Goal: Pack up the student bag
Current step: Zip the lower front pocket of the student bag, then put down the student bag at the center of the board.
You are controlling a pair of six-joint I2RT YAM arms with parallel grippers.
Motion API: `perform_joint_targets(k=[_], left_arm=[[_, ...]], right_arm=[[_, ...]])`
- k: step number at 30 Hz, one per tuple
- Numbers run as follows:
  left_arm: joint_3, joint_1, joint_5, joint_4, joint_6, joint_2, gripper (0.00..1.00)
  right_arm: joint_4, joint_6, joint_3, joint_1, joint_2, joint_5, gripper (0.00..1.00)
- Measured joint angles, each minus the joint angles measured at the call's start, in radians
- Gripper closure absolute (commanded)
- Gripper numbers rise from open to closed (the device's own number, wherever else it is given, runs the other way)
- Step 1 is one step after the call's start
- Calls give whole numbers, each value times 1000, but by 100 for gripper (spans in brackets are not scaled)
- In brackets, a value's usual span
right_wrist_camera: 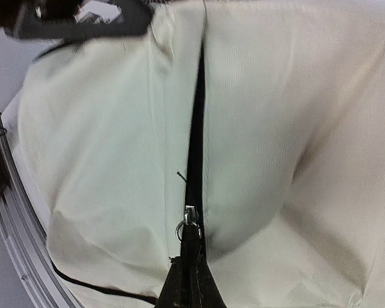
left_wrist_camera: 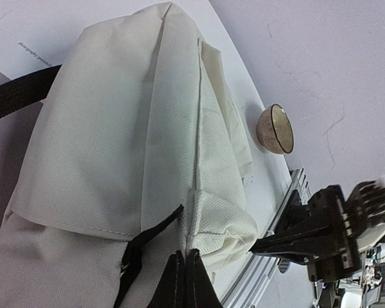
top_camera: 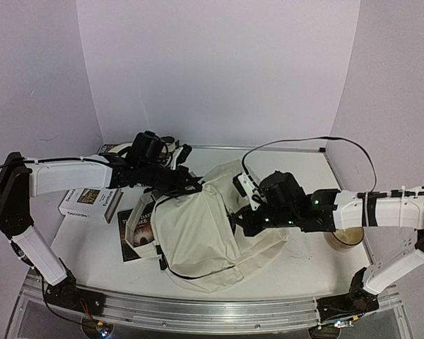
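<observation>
You have the student bag [top_camera: 198, 233] lying mid-table [top_camera: 297, 169] between both arms, one edge over a book [top_camera: 133, 236], left gripper [left_wrist_camera: 184, 273] pinched together on its seam, right gripper [right_wrist_camera: 191, 273] clamped on the zipper pull [right_wrist_camera: 190, 221]

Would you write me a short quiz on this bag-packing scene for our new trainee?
1. True or false: the right gripper holds the zipper pull of the student bag.
2. Which thing stands to the bag's right? A) bowl B) scissors C) laptop
3. Fill in: the left gripper is ____ on the bag's fabric.
Key: 1 true; 2 A; 3 shut.
</observation>
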Motion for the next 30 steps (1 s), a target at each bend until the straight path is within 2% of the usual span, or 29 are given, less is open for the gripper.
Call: perform_joint_targets(k=[8,14,18,24,30], left_arm=[[-26,54,-53,2,-43,-19,100],[-56,57,-74,9,-45,-30,100],[-67,57,-69,9,-52,-33,100],[-67,58,-32,14,-69,-34,100],[-70,34,-51,29,-103,-73,100]], right_arm=[[-12,66,-210,4,-36,0,100],[6,123,-278,3,-160,17,100],[6,154,-291,4,-180,61,100],[-143,115,-184,-27,-191,188,100],[-254,-15,58,-205,-125,235,100]])
